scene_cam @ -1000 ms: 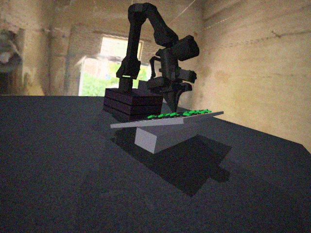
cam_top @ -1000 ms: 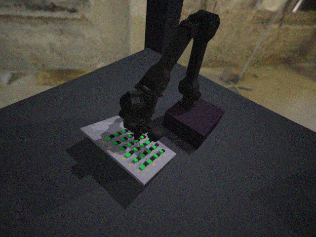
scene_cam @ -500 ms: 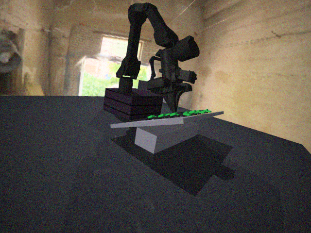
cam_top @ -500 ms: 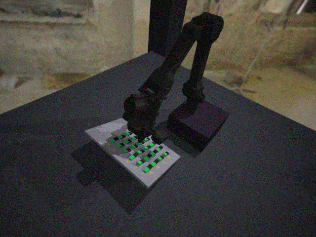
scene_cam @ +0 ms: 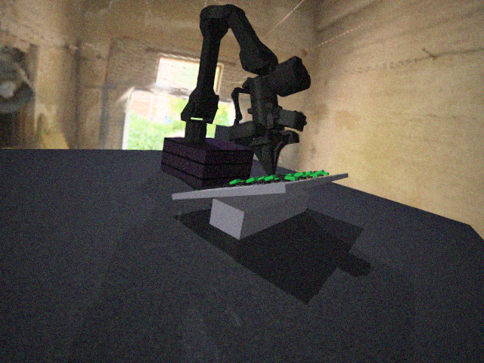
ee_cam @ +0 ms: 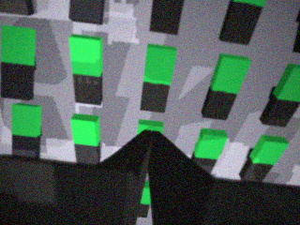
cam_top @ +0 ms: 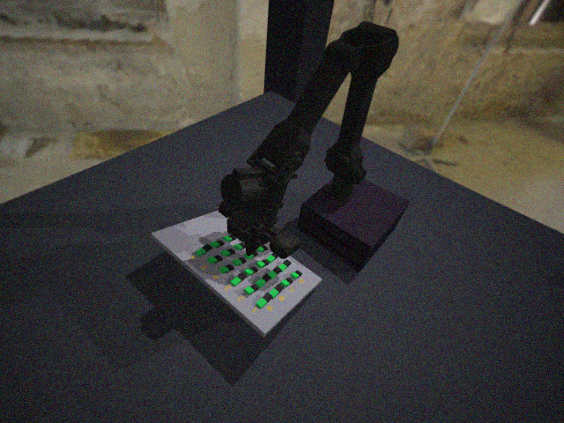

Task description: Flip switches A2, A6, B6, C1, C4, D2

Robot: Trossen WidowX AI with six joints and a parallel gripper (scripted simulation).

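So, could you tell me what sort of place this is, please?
Probably a worn, disused building: bare stained walls, a bright doorway onto greenery, and a dark table carrying the switch panel.

Closed tool point(cam_top: 251, 248) tip-down among green-and-black switches point(cam_top: 261, 301) on grey panel point(cam_top: 282, 316), dark table point(cam_top: 410, 318).

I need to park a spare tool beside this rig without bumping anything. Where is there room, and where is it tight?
Roomiest: the dark table on the side of the panel away from the arm's base, and along its near edge. Tight: the gap between panel and base, and above the switches, where the shut gripper hangs low.
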